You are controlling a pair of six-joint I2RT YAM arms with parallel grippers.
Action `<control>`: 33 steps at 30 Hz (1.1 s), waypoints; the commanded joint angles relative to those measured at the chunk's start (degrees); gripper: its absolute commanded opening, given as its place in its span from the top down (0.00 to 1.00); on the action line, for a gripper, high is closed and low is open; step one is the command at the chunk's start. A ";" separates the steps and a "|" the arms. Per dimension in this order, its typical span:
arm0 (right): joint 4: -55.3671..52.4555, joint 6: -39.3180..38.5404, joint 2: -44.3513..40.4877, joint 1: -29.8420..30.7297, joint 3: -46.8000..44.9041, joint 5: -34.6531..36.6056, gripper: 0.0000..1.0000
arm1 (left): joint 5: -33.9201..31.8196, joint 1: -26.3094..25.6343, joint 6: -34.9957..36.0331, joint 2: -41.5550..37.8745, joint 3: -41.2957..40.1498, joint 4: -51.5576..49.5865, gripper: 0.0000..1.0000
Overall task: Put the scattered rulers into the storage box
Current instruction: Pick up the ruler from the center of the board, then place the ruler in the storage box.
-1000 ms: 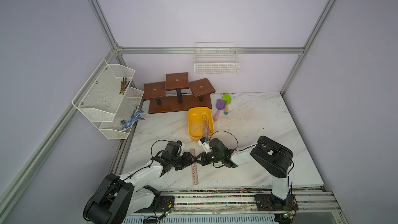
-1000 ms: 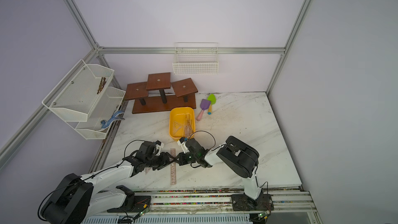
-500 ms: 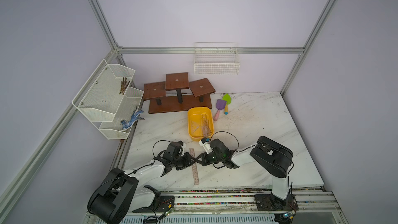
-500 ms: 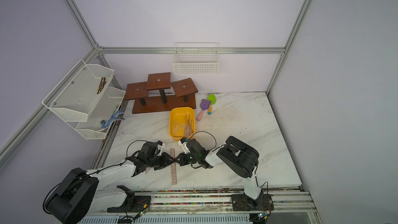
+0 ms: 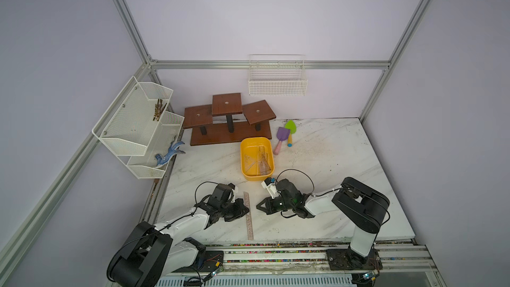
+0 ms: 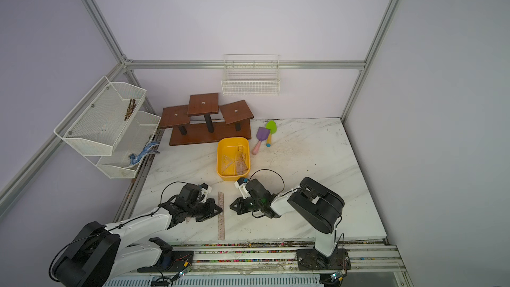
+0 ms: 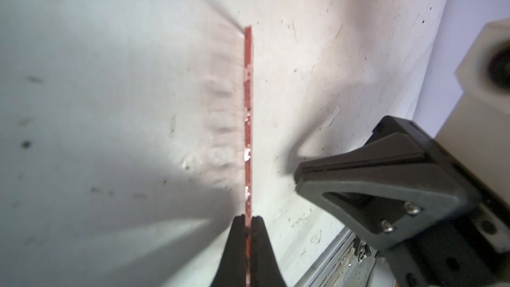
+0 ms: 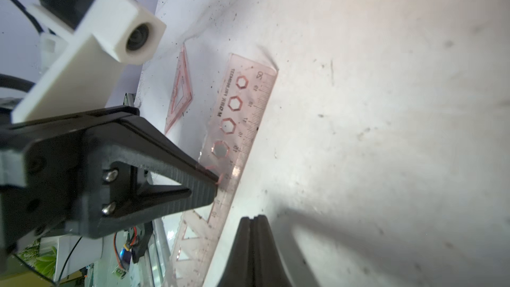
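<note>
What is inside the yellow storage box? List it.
The storage box holds several overlapping see-through rulers, some triangular. Their exact count is unclear, since they cover one another.

Setting: robot test cell, laboratory type. Evidence: aluminium profile frame point(image 5: 207, 64), plain lilac wall panels point(image 5: 248, 9), marble-pattern tabletop point(image 5: 331, 161), left arm point(image 5: 182, 223) and right arm point(image 5: 358, 205) mounted on front rail point(image 5: 276, 252), staged wire basket point(image 5: 277, 84), mesh rack point(image 5: 135, 122).
</note>
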 commanded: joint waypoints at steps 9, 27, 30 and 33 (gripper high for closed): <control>-1.84 -6.85 -15.76 -4.76 -1.97 -10.04 0.97 | 5.80 -0.32 5.09 -9.79 9.35 -12.02 1.00; -4.22 -10.09 -5.34 -15.93 13.30 -16.73 0.96 | 18.63 11.48 27.84 26.75 53.94 -25.34 1.00; -6.16 -10.93 -2.91 -16.98 16.47 -16.56 0.95 | 19.21 12.21 29.03 31.44 58.10 -25.76 1.00; -7.70 -11.60 -1.26 -17.78 19.12 -16.74 0.93 | 19.48 12.26 29.14 34.32 60.38 -25.48 1.00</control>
